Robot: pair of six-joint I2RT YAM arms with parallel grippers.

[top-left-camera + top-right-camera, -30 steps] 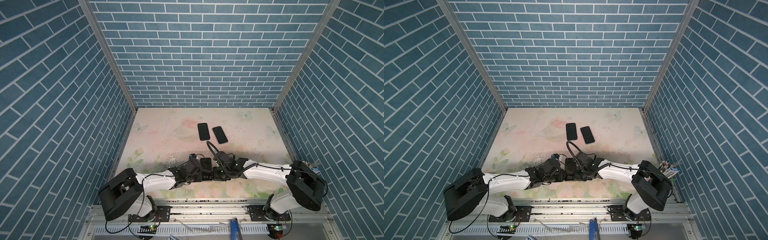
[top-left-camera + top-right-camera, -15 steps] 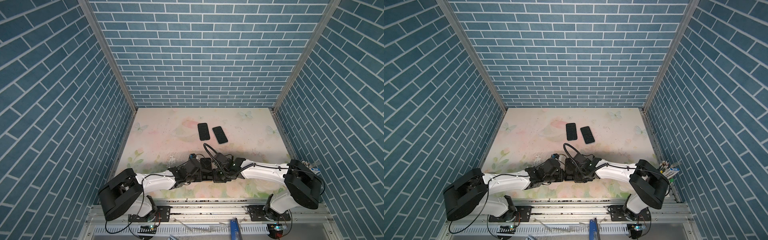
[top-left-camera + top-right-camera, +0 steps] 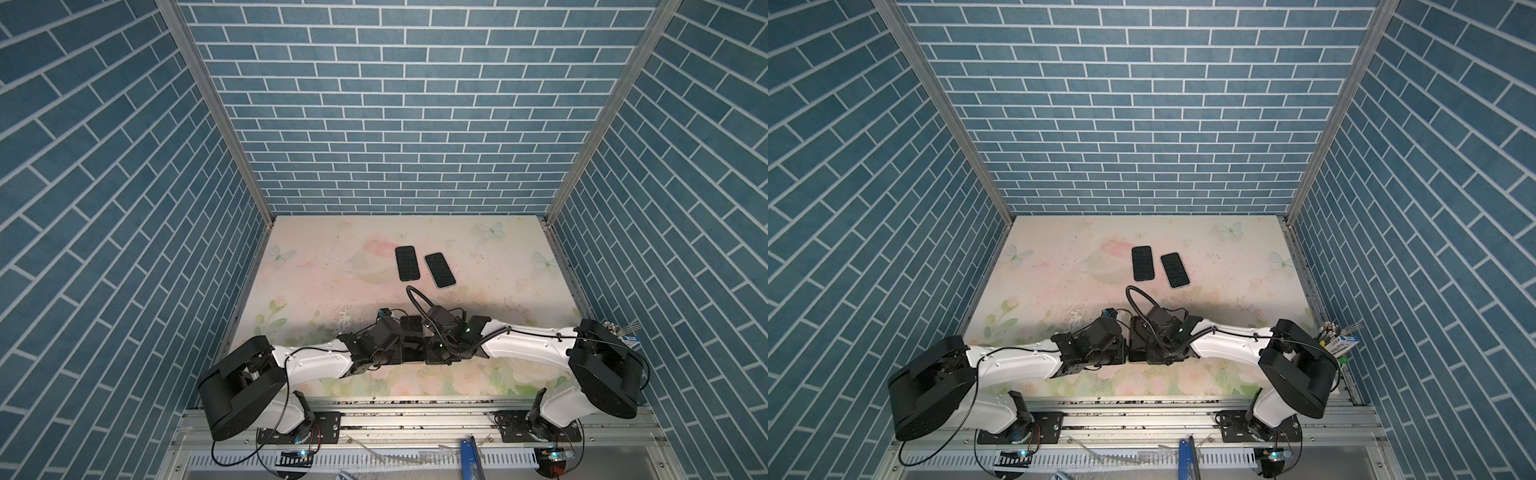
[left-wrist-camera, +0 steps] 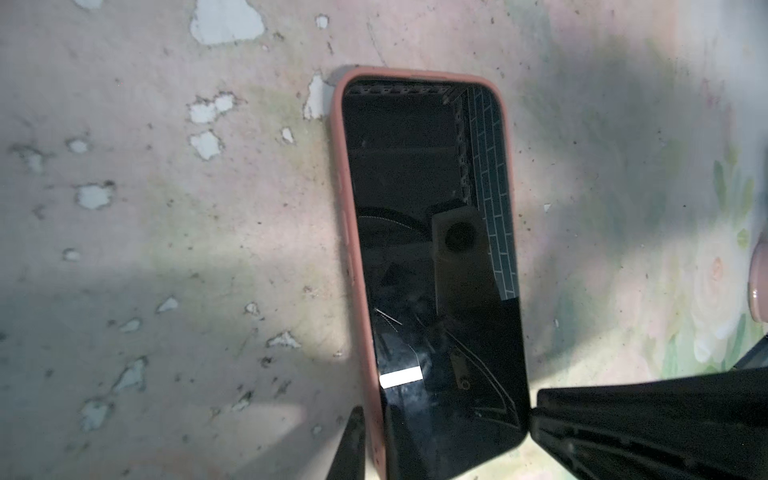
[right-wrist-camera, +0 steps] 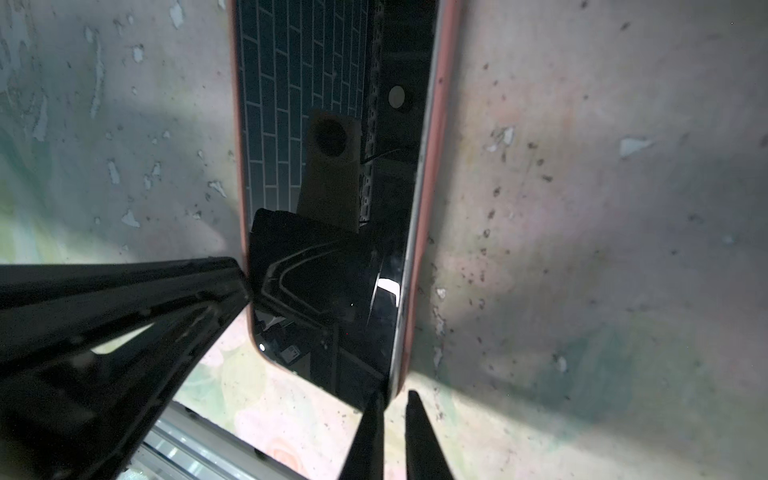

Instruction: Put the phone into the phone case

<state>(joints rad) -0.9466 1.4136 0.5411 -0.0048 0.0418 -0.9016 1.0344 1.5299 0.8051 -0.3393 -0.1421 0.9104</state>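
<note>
Left hand [image 4: 445,409]: jaws just drawn in, now clamped across phone case [image 4: 347,187] (salmon rim), phone [image 4: 432,257] inside. Location: desk [image 4: 166,208], 6 o'clock edge.
Right hand [image 5: 311,340]: narrow, at a corner of the same end.
Judged: seating squeeze, task nearly done.
Dark slab [image 3: 406,269], pale-edged slab [image 3: 439,270]: toward 12 o'clock.
Legible writing: none.

Floral table [image 3: 332,257]: two phones [image 3: 406,269] [image 3: 439,270], cased phone [image 4: 432,249]
</note>
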